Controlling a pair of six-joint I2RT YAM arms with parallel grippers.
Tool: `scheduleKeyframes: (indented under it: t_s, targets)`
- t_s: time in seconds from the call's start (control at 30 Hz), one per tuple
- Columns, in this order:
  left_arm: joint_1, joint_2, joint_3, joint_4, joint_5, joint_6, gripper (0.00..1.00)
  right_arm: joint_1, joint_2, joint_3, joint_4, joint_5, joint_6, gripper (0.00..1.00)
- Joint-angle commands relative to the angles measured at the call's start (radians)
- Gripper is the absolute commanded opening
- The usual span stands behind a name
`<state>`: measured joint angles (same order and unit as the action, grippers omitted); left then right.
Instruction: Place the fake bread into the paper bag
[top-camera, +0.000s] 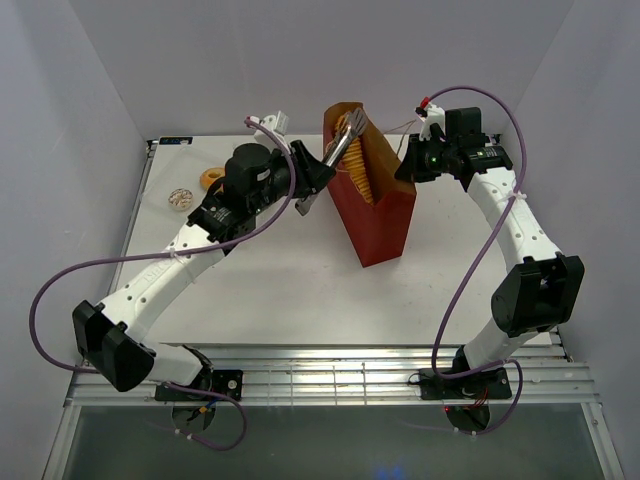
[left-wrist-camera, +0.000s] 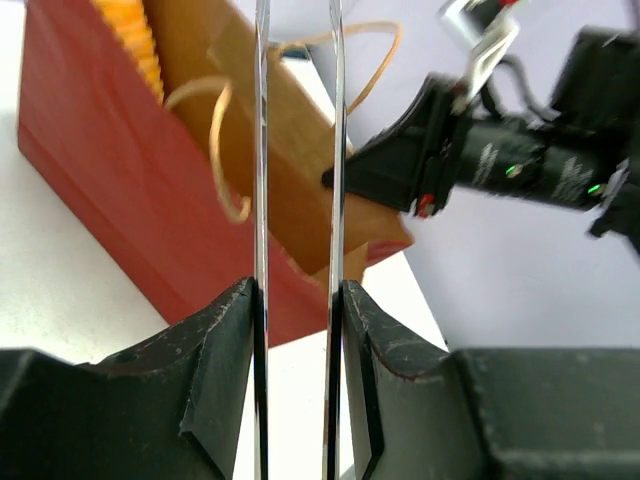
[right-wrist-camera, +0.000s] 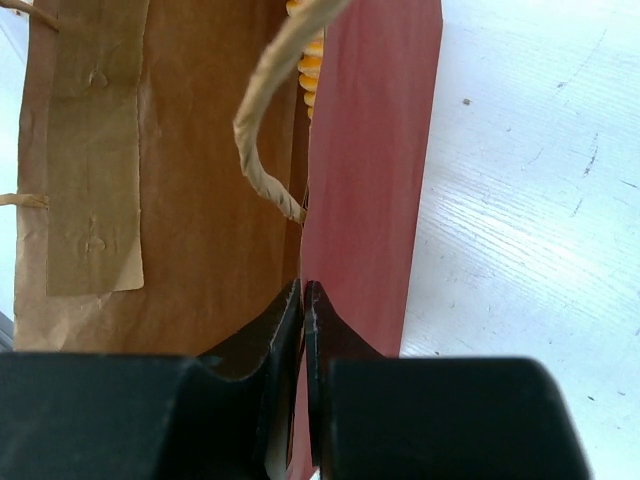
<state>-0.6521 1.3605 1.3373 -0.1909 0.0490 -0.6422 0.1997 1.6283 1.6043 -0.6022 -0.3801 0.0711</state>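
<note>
Here's the white bench (top-camera: 250, 290), and standing upright near its far edge, about midway along, is the dark-red paper bag (top-camera: 385, 225), mouth open to the ceiling. It looks like thin paper, light and floppy, so I'd say it tips or folds at any sideways nudge. The rim is the place to steady it, and that is where the right jaws are, clenched flat on the bag's top edge beside a string handle (right-wrist-camera: 260, 140).

The left jaws are grasping the long metal tongs (left-wrist-camera: 261, 150), squeezing both blades partway together. The tips reach over the bag's mouth, but I can't tell whether they pinch anything.

Now the bread. The long ridged loaf (top-camera: 362, 175) is down inside the bag, lying against its wall. Two pieces are out near the bench's far-left corner: the ring doughnut (top-camera: 212, 178) and, just beside it, the pale speckled piece (top-camera: 181, 198). They look light and firm, and probably slick against smooth steel. I'd take the doughnut across one side of its ring and the speckled one across its middle, with a gentle squeeze so neither pops free.
</note>
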Motion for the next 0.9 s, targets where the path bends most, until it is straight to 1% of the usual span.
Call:
scheduleKeyframes:
  t_s: [0.0, 0.17, 0.2, 0.3, 0.4, 0.43, 0.47, 0.5, 0.53, 0.57, 0.6, 0.63, 0.7, 0.73, 0.77, 0.8, 0.83, 0.87]
  targets:
    - [-0.006, -0.092, 0.121, 0.001, -0.070, 0.051, 0.48, 0.006, -0.041, -0.010, 0.027, -0.003, -0.014, 0.11]
    - [0.000, -0.123, 0.239, -0.099, -0.138, 0.087, 0.47, 0.006, -0.039, -0.007, 0.021, 0.010, -0.021, 0.11]
    - [0.003, -0.124, 0.276, -0.143, -0.149, 0.091, 0.47, 0.006, -0.038, -0.007, 0.021, 0.012, -0.024, 0.11]
    - [0.029, -0.144, 0.309, -0.212, -0.175, 0.104, 0.47, 0.004, -0.038, -0.006, 0.021, 0.010, -0.024, 0.11]
    - [0.098, -0.158, 0.336, -0.289, -0.167, 0.096, 0.47, 0.006, -0.036, -0.004, 0.021, 0.007, -0.024, 0.11]
    - [0.159, -0.162, 0.329, -0.303, -0.147, 0.089, 0.47, 0.006, -0.036, -0.004, 0.022, 0.004, -0.024, 0.11]
    - [0.196, -0.170, 0.315, -0.311, -0.093, 0.072, 0.47, 0.006, -0.036, -0.004, 0.022, 0.003, -0.022, 0.11]
    - [0.227, -0.187, 0.297, -0.315, -0.065, 0.064, 0.47, 0.006, -0.036, -0.004, 0.024, 0.001, -0.021, 0.11]
    - [0.283, -0.198, 0.277, -0.317, -0.051, 0.059, 0.47, 0.006, -0.035, -0.004, 0.025, 0.000, -0.021, 0.11]
    - [0.310, -0.205, 0.240, -0.324, 0.007, 0.052, 0.48, 0.004, -0.035, -0.004, 0.025, 0.000, -0.021, 0.11]
    - [0.334, -0.221, 0.218, -0.328, 0.023, 0.049, 0.48, 0.006, -0.031, -0.003, 0.024, -0.005, -0.022, 0.11]
    - [0.385, -0.230, 0.194, -0.329, 0.043, 0.044, 0.48, 0.006, -0.031, -0.003, 0.024, -0.006, -0.022, 0.11]
    - [0.439, -0.248, 0.099, -0.317, 0.115, 0.027, 0.48, 0.006, -0.030, -0.003, 0.024, -0.003, -0.024, 0.11]
    - [0.495, -0.265, 0.068, -0.314, 0.141, 0.019, 0.48, 0.006, -0.028, -0.003, 0.024, -0.003, -0.025, 0.11]
    - [0.520, -0.273, 0.037, -0.311, 0.169, 0.013, 0.49, 0.004, -0.030, -0.003, 0.024, -0.003, -0.024, 0.11]
    - [0.543, -0.279, -0.025, -0.305, 0.211, 0.001, 0.51, 0.006, -0.028, -0.003, 0.022, -0.003, -0.027, 0.11]
    - [0.586, -0.291, -0.055, -0.302, 0.227, -0.005, 0.51, 0.006, -0.028, -0.003, 0.022, -0.002, -0.028, 0.12]
    - [0.606, -0.296, -0.085, -0.292, 0.244, -0.008, 0.51, 0.004, -0.027, -0.004, 0.022, -0.003, -0.030, 0.12]
